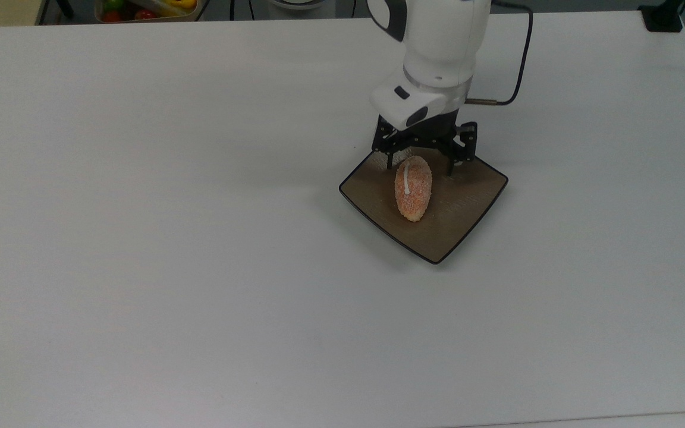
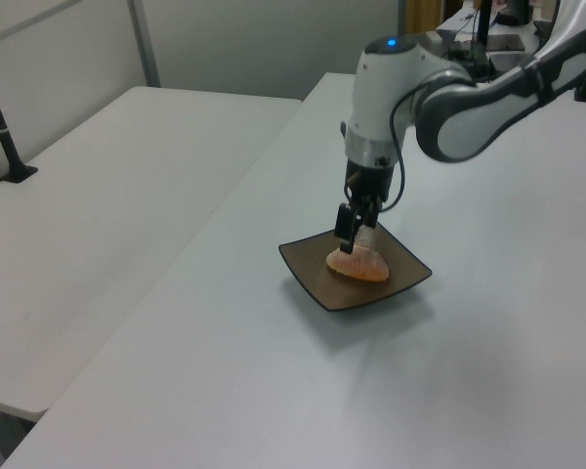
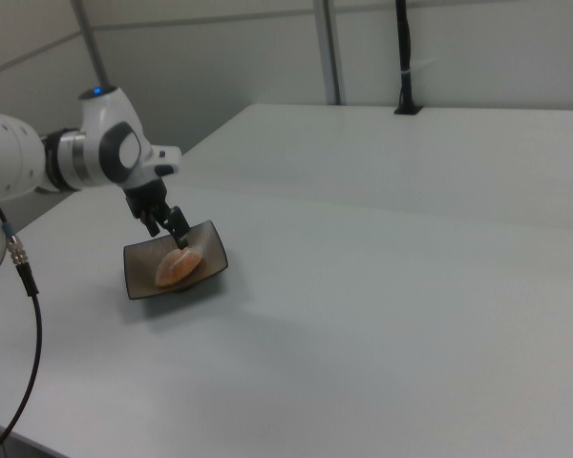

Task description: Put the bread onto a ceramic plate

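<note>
The bread (image 1: 413,187), an oval orange-brown bun with a short white stripe, lies flat on the square brown ceramic plate (image 1: 464,205). My gripper (image 1: 421,161) hangs open just above the bun's far end, its black fingers spread to either side and touching nothing. In the left view the bread (image 2: 358,265) rests in the middle of the plate (image 2: 308,271) with the gripper (image 2: 356,230) a little above it. From the right view, the bread (image 3: 179,266) sits in the plate (image 3: 212,246) below the gripper (image 3: 168,225).
A container of coloured fruit (image 1: 146,8) stands beyond the table's far edge. A black cable (image 1: 518,65) loops off the wrist. A second white table (image 2: 107,186) adjoins on the left view's left, with a black post (image 2: 4,127) on it.
</note>
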Controlling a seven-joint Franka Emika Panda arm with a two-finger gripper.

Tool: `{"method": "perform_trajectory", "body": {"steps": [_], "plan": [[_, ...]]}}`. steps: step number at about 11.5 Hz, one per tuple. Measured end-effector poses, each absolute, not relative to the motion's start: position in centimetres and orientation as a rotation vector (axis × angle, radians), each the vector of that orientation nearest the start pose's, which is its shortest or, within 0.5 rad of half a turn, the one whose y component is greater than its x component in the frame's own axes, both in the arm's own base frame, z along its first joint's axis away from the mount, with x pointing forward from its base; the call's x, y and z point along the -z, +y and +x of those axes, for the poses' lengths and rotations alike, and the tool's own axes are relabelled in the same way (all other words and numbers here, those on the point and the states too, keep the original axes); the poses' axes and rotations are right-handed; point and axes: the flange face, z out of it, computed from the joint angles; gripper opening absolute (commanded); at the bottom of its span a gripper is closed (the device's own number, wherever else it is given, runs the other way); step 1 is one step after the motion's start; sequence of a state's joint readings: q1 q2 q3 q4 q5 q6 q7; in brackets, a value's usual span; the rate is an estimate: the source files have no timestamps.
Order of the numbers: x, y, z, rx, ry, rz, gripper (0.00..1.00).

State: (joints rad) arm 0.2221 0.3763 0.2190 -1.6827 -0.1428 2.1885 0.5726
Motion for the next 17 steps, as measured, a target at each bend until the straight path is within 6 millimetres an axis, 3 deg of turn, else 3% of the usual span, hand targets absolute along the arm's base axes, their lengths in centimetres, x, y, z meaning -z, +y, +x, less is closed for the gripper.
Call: {"method": "perform_trajectory", "body": {"steps": [3, 6, 11, 14, 17], "plan": [[-46.4, 24.2, 59.6, 0.092, 0.023, -3.198, 1.0], [-49.1, 19.0, 57.7, -0.144, -0.136, -3.281, 1.0], [-56.2, 10.4, 56.6, -0.054, 0.042, -3.185, 1.0], [-57.1, 6.4, 56.7, -0.013, 0.138, -3.143, 1.0], [-55.7, 5.7, 57.1, -0.018, 0.156, -3.142, 1.0]]}}
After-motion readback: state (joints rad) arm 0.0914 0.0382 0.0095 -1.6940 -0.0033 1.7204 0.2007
